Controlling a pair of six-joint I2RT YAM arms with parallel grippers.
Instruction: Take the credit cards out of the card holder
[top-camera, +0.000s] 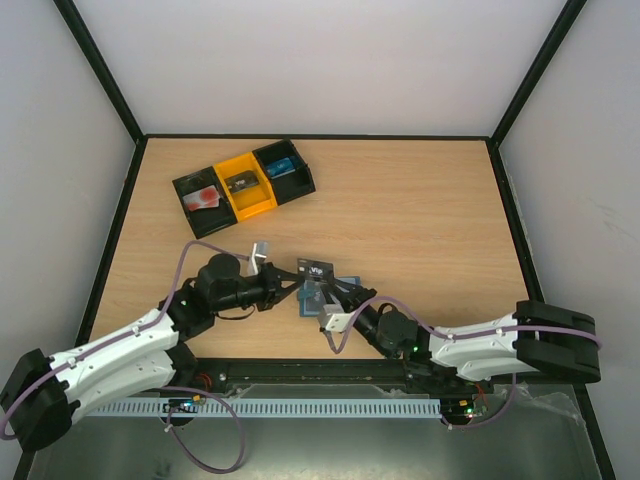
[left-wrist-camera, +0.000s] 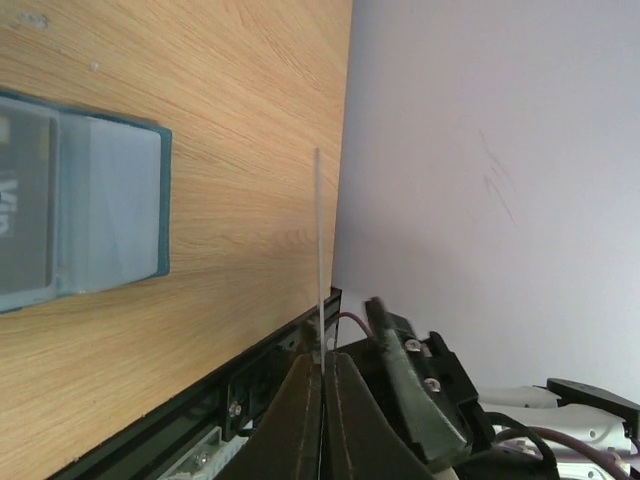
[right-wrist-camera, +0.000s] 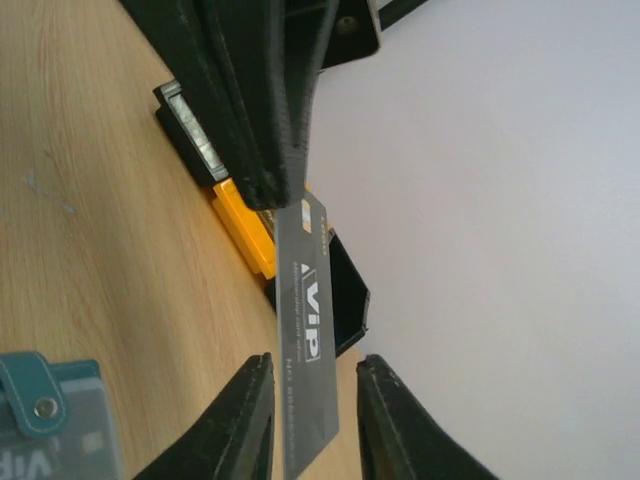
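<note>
now outstretched, left claw (left-wrist-camera: 322, 362) pinches a dark card (right-wrist-camera: 305, 330); right claw (right-wrist-camera: 315, 368) gapes around it.

black/orange 3-compartment tray (top-camera: 252, 207) at far-left of wood table (top-camera: 420, 220).

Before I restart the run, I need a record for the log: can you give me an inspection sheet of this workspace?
Surface: wooden table, light grain.
Job's things: card holder flat on table, second VIP card inside; grey VIP card lifted out.
Clutter: black-and-orange tray, three cards, one per compartment.
Grippers: left tool shut on grey VIP card; right tool open, straddling its end.
Cables: purple cables loop along both arms.
Surroundings: white walls, black frame.
</note>
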